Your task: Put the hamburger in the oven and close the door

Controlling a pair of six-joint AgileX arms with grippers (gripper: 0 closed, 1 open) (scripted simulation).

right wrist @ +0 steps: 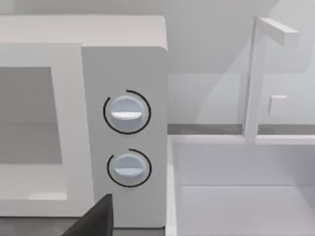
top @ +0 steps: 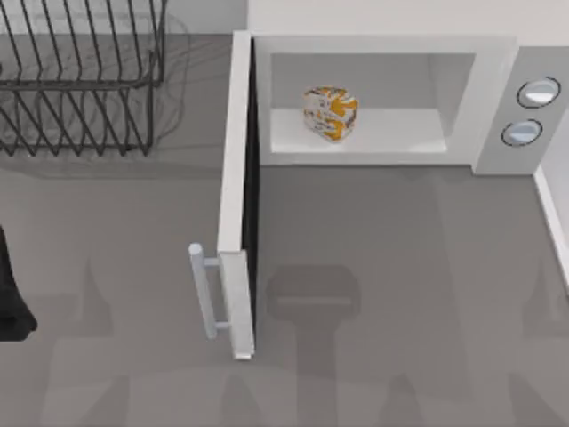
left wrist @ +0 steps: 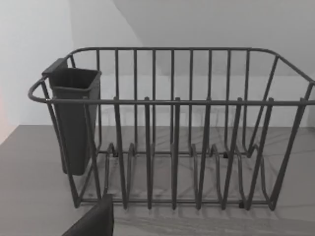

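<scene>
Grey tabletop [top: 382, 267] runs under everything, with a pale wall behind. At the back, right of centre in the top view, stands the white oven [top: 382, 49], its cavity open, and the hamburger [top: 331, 113] sits on the cavity floor, toward the left side and clear of the walls. Two round silver knobs [top: 531, 111] sit one above the other on the panel at the oven's right end; the right wrist view faces them. The door [top: 236, 205] is swung fully out, standing edge-on toward the front of the table, its bar handle [top: 201, 289] on the left face and the dark inner face to the right. A black wire dish rack [top: 80, 80] with a dark cup stands at the back left. My left arm [top: 13, 302] is parked at the left edge; whether either gripper's fingers are released or clenched, I cannot tell.
</scene>
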